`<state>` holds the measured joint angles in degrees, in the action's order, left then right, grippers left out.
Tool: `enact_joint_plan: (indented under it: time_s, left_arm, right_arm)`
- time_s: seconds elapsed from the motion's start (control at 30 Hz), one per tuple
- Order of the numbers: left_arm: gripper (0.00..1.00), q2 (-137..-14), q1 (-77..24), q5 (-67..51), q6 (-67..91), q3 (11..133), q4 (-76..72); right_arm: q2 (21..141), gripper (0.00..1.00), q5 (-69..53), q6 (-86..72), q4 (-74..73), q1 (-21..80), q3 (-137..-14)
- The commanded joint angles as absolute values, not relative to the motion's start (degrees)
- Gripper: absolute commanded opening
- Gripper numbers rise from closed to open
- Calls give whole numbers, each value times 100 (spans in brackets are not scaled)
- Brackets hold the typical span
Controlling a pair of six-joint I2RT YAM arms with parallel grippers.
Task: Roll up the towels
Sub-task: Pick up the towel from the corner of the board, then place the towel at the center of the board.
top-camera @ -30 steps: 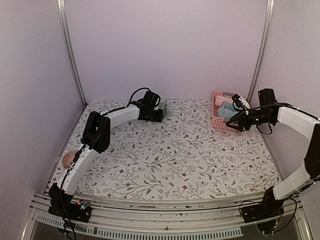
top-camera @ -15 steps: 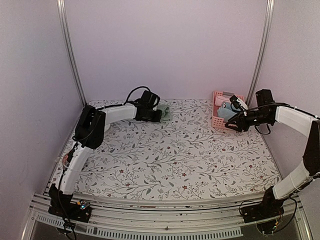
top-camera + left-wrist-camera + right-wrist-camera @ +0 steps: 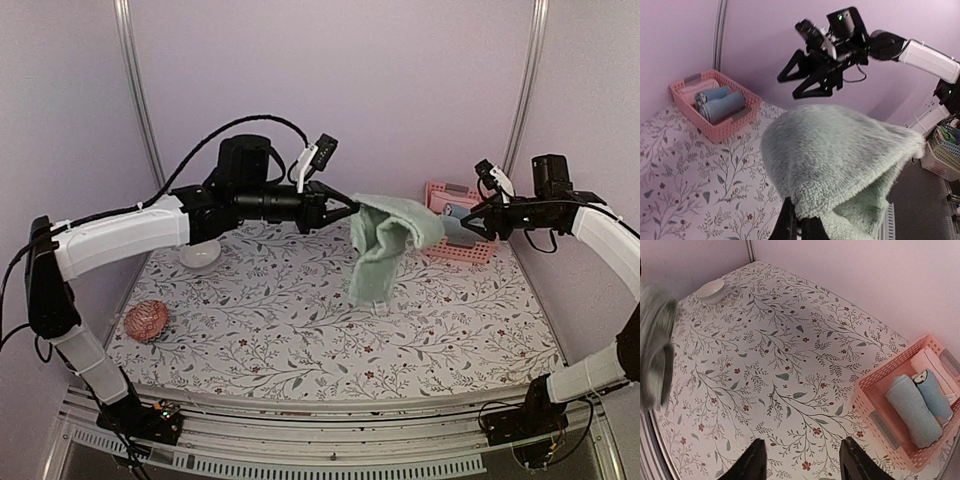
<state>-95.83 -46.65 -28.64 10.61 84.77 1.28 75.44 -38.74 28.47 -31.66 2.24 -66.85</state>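
Observation:
A pale green towel (image 3: 385, 250) hangs in the air above the middle back of the table, draped in loose folds. My left gripper (image 3: 345, 207) is shut on its upper left edge. In the left wrist view the towel (image 3: 840, 155) fills the foreground over the shut left gripper (image 3: 800, 227). My right gripper (image 3: 478, 222) hovers open and empty just right of the towel, above the front of the pink basket (image 3: 450, 188). The right gripper (image 3: 802, 441) looks down on bare tablecloth. Two rolled light blue towels (image 3: 910, 410) (image 3: 935, 395) lie in the basket (image 3: 870, 385).
A white bowl (image 3: 200, 255) stands at the back left and a reddish ball (image 3: 146, 320) near the left edge. A folded pink cloth (image 3: 935, 367) lies in the basket too. Purple walls close in the back and both sides.
My left gripper shut on the green towel at the back of the table and lifted it up and to the right. The right gripper rose a little above the basket.

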Motion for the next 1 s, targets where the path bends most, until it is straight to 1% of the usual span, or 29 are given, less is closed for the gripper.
enact_joint_plan:
  time_s: [0.0,0.03,0.1,0.13,0.2,0.23,0.33,0.37,0.4,0.43,0.53,0.63,0.73,0.8,0.87,0.97]
  left_arm:
    - [0,-10057,-4410,-3395,2154,6981,-662]
    - [0,-10133,-4401,-3427,2264,6871,-664]
    - [0,-10279,-4395,-3239,2229,6865,-357]
    - [3,-10321,-4397,-3069,2161,6902,-112]
    - [16,-10280,-4395,-2563,1960,7005,429]
    - [28,-10193,-4388,-2370,1873,6993,604]
    - [51,-9664,-4385,-1961,1653,6736,687]
    - [80,-9497,-4383,-1776,1613,6651,749]
    - [96,-9352,-4378,-1577,1575,6604,850]
    - [98,-9233,-4381,-1434,1532,6600,1014]
    - [99,-8868,-4401,-1231,1447,6589,1475]
    - [98,-8408,-4434,-952,1417,6435,1556]
    - [99,-7978,-4445,-565,1431,6389,1696]
    - [98,-7714,-4495,-230,1333,6430,1817]
    - [99,-7435,-4619,284,1285,6461,1828]
    - [99,-7187,-4637,1276,1325,6321,1610]
  right_arm:
    - [7482,74,-4163,3008,-3524,240,-6499]
    - [7572,75,-4296,3085,-3718,242,-6540]
    - [7773,71,-4604,3295,-4070,273,-6706]
    - [7857,70,-4747,3395,-4235,311,-6792]
    - [7953,69,-4936,3640,-4533,456,-6889]
    - [7965,69,-4934,3745,-4630,644,-6890]
    - [7887,68,-4443,3915,-4581,1222,-6782]
    - [7837,67,-4284,3945,-4538,1426,-6697]
    - [7789,67,-4135,3998,-4476,1631,-6637]
    - [7749,66,-3974,4016,-4412,1841,-6584]
    - [7568,65,-3593,3954,-4115,2280,-6499]
    - [7475,64,-3653,3890,-4026,2449,-6590]
    - [7472,62,-3884,3931,-4323,2639,-6675]
    - [7520,62,-3609,4237,-4692,2934,-6628]
    - [7513,62,-3244,4538,-4880,3227,-6395]
    - [7385,61,-2884,5038,-4949,3681,-5695]
